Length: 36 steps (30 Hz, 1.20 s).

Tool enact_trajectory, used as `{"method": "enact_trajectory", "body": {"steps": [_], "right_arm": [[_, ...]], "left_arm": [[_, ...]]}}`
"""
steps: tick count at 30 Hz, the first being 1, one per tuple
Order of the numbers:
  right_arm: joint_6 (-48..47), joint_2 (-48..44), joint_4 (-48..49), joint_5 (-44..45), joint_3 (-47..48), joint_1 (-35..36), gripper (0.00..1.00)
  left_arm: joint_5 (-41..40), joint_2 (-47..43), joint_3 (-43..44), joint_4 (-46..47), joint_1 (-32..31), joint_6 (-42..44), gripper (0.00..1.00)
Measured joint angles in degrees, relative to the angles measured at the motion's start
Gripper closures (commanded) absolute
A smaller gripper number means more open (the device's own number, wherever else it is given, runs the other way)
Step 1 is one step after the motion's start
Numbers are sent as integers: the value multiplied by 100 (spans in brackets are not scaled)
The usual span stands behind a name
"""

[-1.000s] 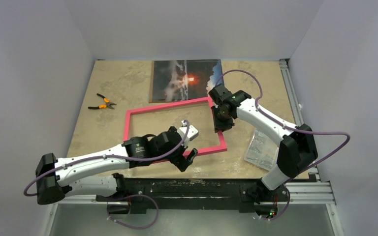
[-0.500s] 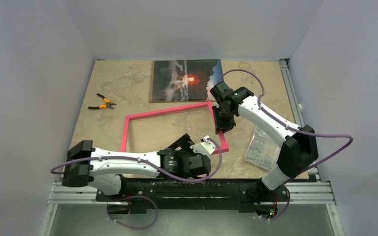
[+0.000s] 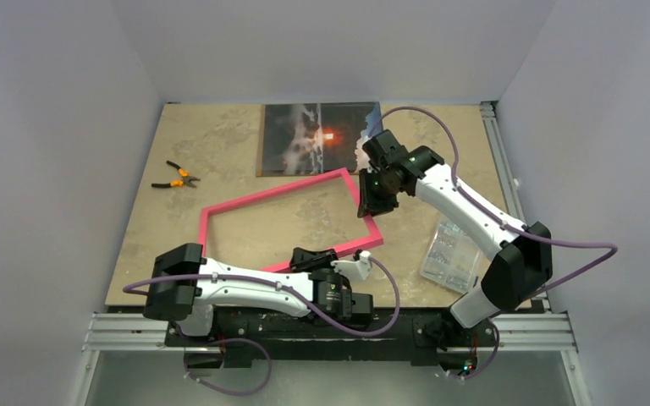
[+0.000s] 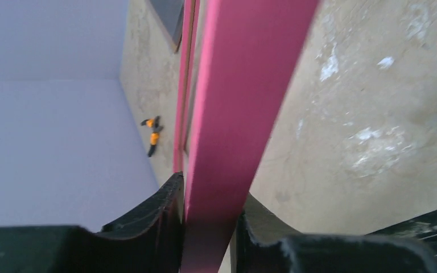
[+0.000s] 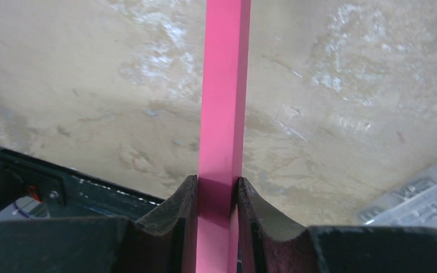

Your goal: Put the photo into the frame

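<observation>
The frame (image 3: 271, 194), an empty pink rectangle, is held skewed above the tan table. My left gripper (image 3: 328, 261) is shut on its near side; in the left wrist view the pink bar (image 4: 244, 85) fills the gap between both pads of this gripper (image 4: 210, 190). My right gripper (image 3: 370, 201) is shut on the frame's right side, and the right wrist view shows the bar (image 5: 225, 85) pinched between its jaws (image 5: 217, 182). The photo (image 3: 317, 135), a dark landscape with an orange sun, lies picture side up at the back of the table, apart from the frame.
Orange-handled pliers (image 3: 176, 176) lie at the left of the table, also in the left wrist view (image 4: 152, 133). A clear box of small parts (image 3: 450, 252) lies at the right, near the right arm. The black rail (image 3: 347, 326) runs along the near edge.
My left arm turned at the frame's near side and closed on it. The frame has turned and shifted left, and the right gripper moved back with it, still shut on it.
</observation>
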Motion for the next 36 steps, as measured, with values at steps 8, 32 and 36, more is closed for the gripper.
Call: {"method": "enact_trajectory", "body": {"steps": [8,32,36], "right_arm": [[-72,-155,197,-149,181,7,41],[-446,-3244,1937,-970,-426,-1172,8],[-581,-3314,2216,-1209,-435,-1174,8]], "left_arm": [[-46,-177,-85,-44,24,555,100],[2162,-3381,-31,1740,1130,1832,100],[2730,-3768,138,2057,1209,1878,100]]}}
